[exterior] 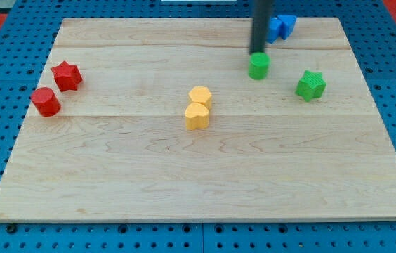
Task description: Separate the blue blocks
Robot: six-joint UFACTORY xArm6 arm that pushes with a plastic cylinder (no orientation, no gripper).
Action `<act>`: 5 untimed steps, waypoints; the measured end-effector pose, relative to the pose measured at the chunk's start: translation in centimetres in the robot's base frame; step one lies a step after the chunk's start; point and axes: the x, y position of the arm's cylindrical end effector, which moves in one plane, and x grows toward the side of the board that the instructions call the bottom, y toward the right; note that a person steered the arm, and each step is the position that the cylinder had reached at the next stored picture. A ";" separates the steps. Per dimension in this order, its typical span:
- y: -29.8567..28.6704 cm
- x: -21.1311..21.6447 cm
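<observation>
My tip (pixel 257 51) is seen at the far right part of the wooden board (pixel 114 183), the dark rod coming down from the view's top edge. The tool is a plain rod with nothing clamped or carried. Its lower end stands directly above the green cylinder (pixel 258 66) in the view, and appears to be touching or just behind that block's far edge; actual contact cannot be confirmed from this angle.

The blue blocks (pixel 281 26) are found just to the right of the rod, close to the far edge of the board. They lie pressed together, and are partly hidden by the rod, so their shapes cannot be made out with certainty.

A green star (pixel 311 85) is noted to the right of the green cylinder and slightly nearer, apart from it.

Near the board's middle, two yellow blocks are recorded touching: a yellow hexagon (pixel 200 96) farther off and a yellow heart (pixel 196 116) nearer.

At the far left, a red star (pixel 66 75) and a red cylinder (pixel 45 102) lie just beside each other
</observation>
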 end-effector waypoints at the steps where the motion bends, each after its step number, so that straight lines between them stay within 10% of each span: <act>1: 2.3 2.4; 5: -1.5 3.7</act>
